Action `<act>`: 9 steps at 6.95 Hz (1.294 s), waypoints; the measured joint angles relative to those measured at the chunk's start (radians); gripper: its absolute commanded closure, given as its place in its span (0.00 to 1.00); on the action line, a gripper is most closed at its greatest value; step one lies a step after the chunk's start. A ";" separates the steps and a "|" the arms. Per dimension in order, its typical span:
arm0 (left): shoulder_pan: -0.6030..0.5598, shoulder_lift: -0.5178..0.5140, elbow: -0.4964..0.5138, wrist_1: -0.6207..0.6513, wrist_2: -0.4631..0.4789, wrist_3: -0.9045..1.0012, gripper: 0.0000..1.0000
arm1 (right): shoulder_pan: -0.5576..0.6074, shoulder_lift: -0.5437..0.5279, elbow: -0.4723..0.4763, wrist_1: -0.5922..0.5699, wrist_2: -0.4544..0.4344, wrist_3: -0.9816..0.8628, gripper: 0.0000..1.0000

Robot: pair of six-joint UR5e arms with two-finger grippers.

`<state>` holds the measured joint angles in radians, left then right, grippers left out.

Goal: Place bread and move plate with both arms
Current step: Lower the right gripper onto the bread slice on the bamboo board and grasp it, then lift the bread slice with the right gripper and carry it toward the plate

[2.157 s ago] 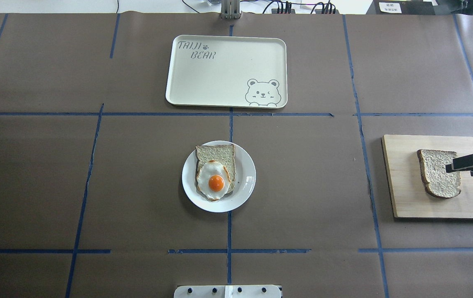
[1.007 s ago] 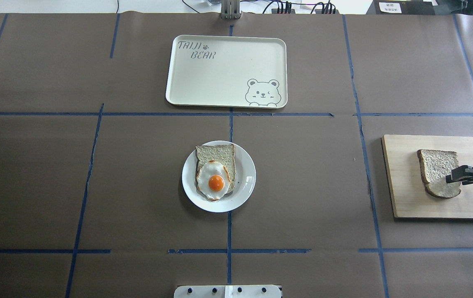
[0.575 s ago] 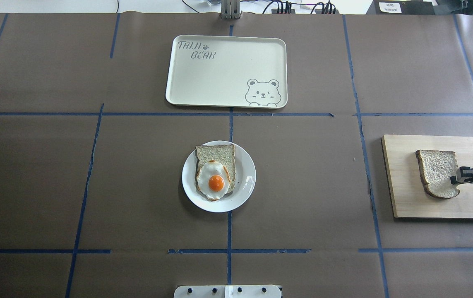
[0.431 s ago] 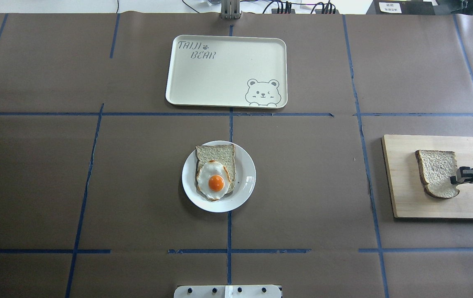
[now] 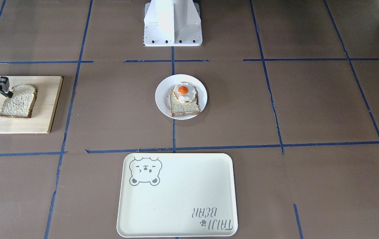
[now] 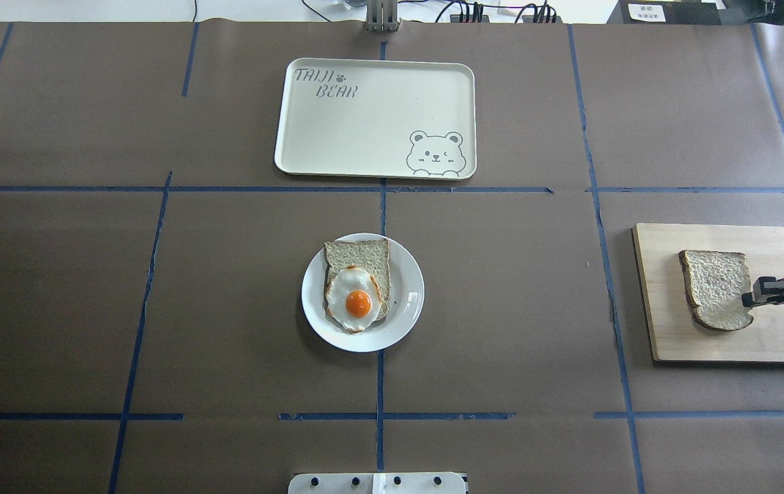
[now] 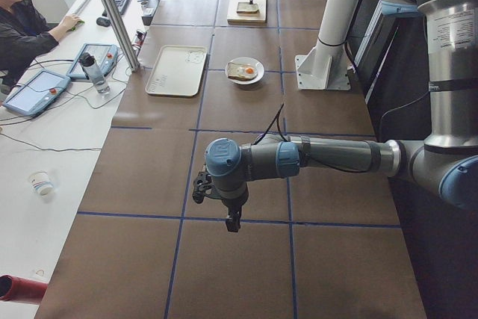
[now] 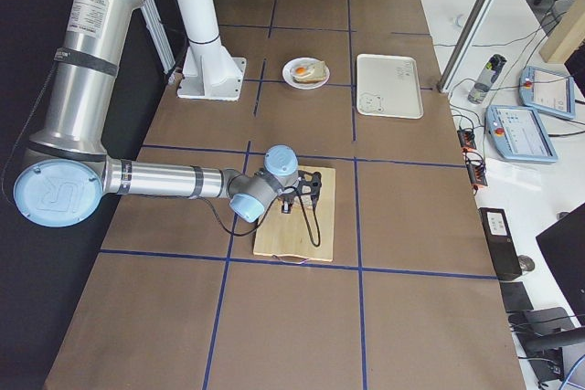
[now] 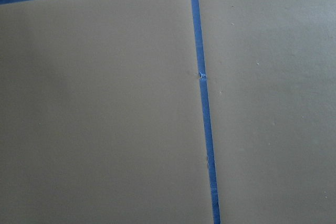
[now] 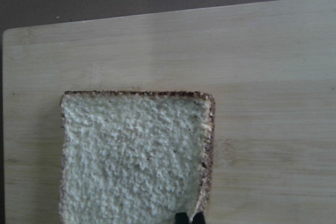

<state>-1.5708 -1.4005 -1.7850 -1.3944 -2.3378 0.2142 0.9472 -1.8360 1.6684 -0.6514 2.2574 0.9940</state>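
Two slices are sitting on our bench: the bread on a wooden board at our right end, wood showing all round it, and an egg-topped slice on the plate at centre. A wide stretch of bench is lying between them. Our right arm is hanging over the board, the right jaws pinching on the bread's brown crust. Our left arm is hovering well apart; we cannot tell how the left jaws are standing. The bread is showing a pale speckled face.
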 measured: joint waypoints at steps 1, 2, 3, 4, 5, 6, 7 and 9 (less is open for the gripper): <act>0.000 0.000 0.000 0.000 0.000 0.000 0.00 | 0.003 0.002 0.015 -0.001 0.024 0.000 1.00; 0.000 0.000 0.000 0.000 0.000 0.000 0.00 | 0.009 0.004 0.031 -0.001 0.044 0.000 1.00; 0.000 0.000 -0.001 0.000 0.000 0.000 0.00 | 0.017 0.009 0.051 -0.003 0.068 0.000 1.00; 0.000 0.000 -0.002 0.000 0.000 0.000 0.00 | 0.022 0.027 0.069 -0.006 0.092 0.000 1.00; 0.000 0.000 -0.002 0.000 0.000 0.000 0.00 | 0.024 0.067 0.079 -0.008 0.118 0.003 1.00; 0.000 0.000 -0.002 0.000 0.000 0.000 0.00 | 0.024 0.121 0.083 -0.008 0.140 0.027 1.00; 0.000 0.000 -0.002 0.000 0.000 0.000 0.00 | 0.018 0.193 0.083 -0.008 0.149 0.084 1.00; 0.000 0.000 0.001 0.000 0.000 0.000 0.00 | -0.037 0.356 0.084 -0.006 0.138 0.244 1.00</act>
<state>-1.5708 -1.4005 -1.7839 -1.3947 -2.3378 0.2146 0.9101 -1.4805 1.7522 -0.6579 2.3949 1.2381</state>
